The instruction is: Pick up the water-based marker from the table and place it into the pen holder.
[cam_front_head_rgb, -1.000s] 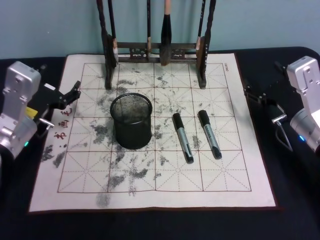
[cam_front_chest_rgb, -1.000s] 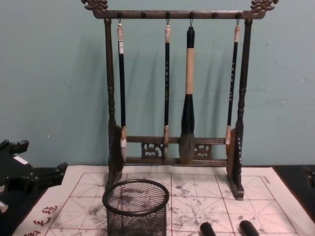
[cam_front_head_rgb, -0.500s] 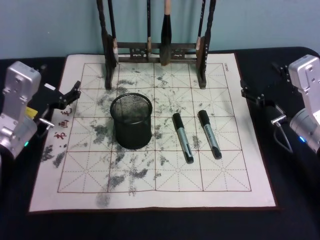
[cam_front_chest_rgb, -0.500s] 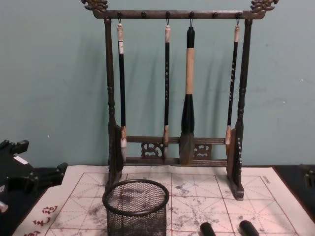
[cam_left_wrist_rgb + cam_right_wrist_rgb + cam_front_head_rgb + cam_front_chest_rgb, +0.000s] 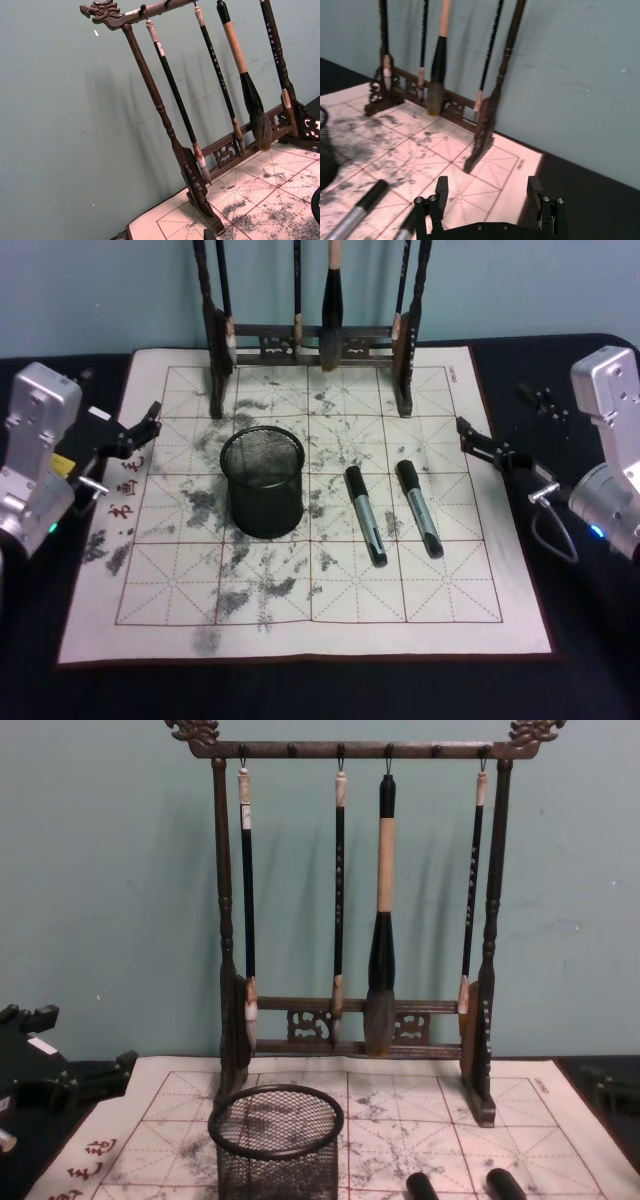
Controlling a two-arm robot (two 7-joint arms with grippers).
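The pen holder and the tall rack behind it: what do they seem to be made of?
The pen holder looks like black metal wire mesh, matte, with a solid rim: the mat shows through its wall. The rack looks like dark wood, perhaps lacquered: carved fretwork and turned posts.

Calligraphy study desk: beyond my right gripper point(image 5: 488, 186) stand a rack point(image 5: 290, 749) of hanging brushes point(image 5: 385, 870), an ink-smudged grid mat point(image 5: 330, 590), teal wall point(image 5: 100, 870).
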